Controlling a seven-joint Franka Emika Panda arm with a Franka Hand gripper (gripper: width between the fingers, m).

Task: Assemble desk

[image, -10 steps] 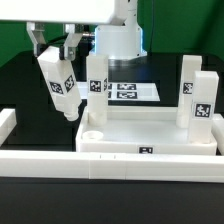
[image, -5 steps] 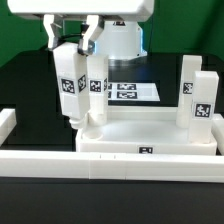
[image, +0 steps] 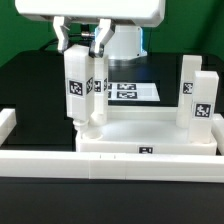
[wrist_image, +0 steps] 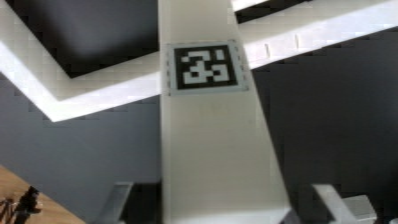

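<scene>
My gripper (image: 82, 45) is shut on the upper end of a white block leg (image: 78, 90), which hangs upright with its tag facing the camera. Its lower end is at the near-left corner socket of the white tabletop (image: 150, 132); I cannot tell whether it touches. Another leg (image: 98, 82) stands just behind it at the tabletop's left side, and two legs (image: 198, 98) stand at its right side. In the wrist view the held leg (wrist_image: 214, 120) fills the middle, between my gripper's (wrist_image: 228, 200) grey fingers (wrist_image: 128, 200).
A long white border bar (image: 110, 160) runs along the front, with a short one (image: 6, 124) at the exterior view's left. The marker board (image: 130, 92) lies behind the tabletop, in front of the arm's base (image: 122, 42).
The held leg has swung from tilted to upright and moved toward the exterior view's right, over the tabletop's near-left corner. The grip has not changed.
</scene>
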